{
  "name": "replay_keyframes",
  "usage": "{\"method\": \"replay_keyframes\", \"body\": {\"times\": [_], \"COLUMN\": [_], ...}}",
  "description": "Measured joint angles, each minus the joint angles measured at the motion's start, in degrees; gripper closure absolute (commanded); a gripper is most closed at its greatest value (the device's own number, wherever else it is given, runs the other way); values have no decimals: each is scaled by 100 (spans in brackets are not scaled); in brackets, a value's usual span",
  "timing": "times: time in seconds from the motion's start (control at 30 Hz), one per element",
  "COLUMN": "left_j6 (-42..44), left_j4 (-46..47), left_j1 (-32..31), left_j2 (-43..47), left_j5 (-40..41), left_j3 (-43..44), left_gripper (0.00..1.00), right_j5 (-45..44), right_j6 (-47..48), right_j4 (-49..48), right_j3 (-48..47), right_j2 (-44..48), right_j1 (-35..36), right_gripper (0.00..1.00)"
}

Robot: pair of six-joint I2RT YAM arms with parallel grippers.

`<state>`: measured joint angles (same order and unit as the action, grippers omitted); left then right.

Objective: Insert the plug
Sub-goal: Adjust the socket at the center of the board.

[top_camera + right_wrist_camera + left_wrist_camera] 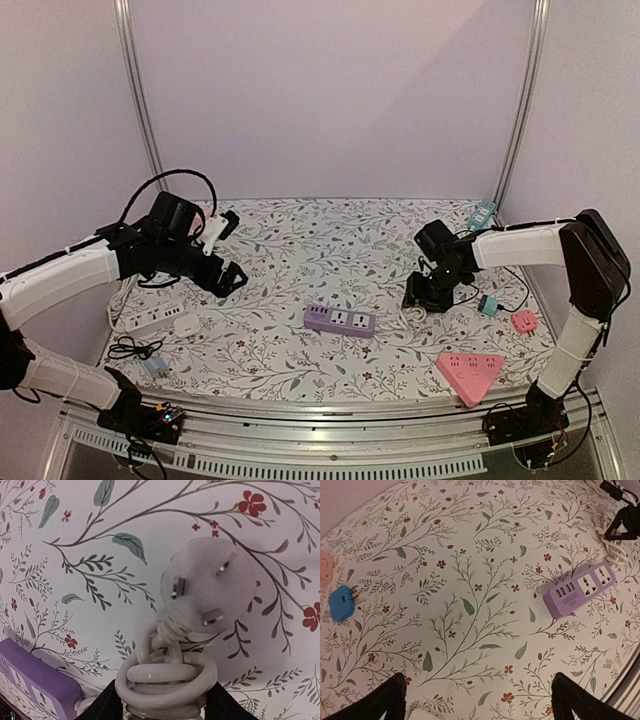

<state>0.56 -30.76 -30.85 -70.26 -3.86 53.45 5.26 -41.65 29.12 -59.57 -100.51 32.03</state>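
A white three-pin plug (210, 587) rests on the floral table cover with its pins facing the right wrist camera. Its cord is wound in a coil (167, 680) just below it. My right gripper (165, 707) has a black finger pressed against each side of that coil; in the top view it (425, 293) points down at the table right of centre. The purple power strip (340, 320) lies mid-table, its sockets (577, 590) facing up, and its end (35, 680) is close to the coil. My left gripper (477, 700) hovers open over bare cloth on the left (232, 250).
A white power strip (150, 318), a white adapter (187, 325) and a black cable (135, 350) lie at the left. A pink triangular strip (470, 372), a pink adapter (524, 320) and a blue adapter (488, 304) lie at the right. A teal item (482, 213) sits far right.
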Motion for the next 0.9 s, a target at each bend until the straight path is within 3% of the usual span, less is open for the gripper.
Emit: {"method": "replay_keyframes", "body": {"times": [0.2, 0.4, 0.6, 0.77, 0.9], "left_j6": [0, 0, 0, 0, -46], "left_j4": [0, -7, -15, -72, -216], "left_j1": [0, 0, 0, 0, 0], "left_j2": [-9, -33, -72, -164, -212], "left_j5": [85, 157, 282, 372, 529], "left_j3": [0, 0, 0, 2, 9], "left_gripper": [1, 1, 0, 1, 1], "right_j5": [-20, -61, -481, -1305, -1871], "right_j6": [308, 616, 929, 1198, 1255], "right_j4": [11, 177, 573, 1106, 1484], "right_j3": [-529, -918, -1032, -925, -549], "right_j2": [-363, -404, -267, 654, 1700], "right_j1": [0, 0, -15, -304, -1204], "right_gripper": [48, 35, 29, 22, 15]}}
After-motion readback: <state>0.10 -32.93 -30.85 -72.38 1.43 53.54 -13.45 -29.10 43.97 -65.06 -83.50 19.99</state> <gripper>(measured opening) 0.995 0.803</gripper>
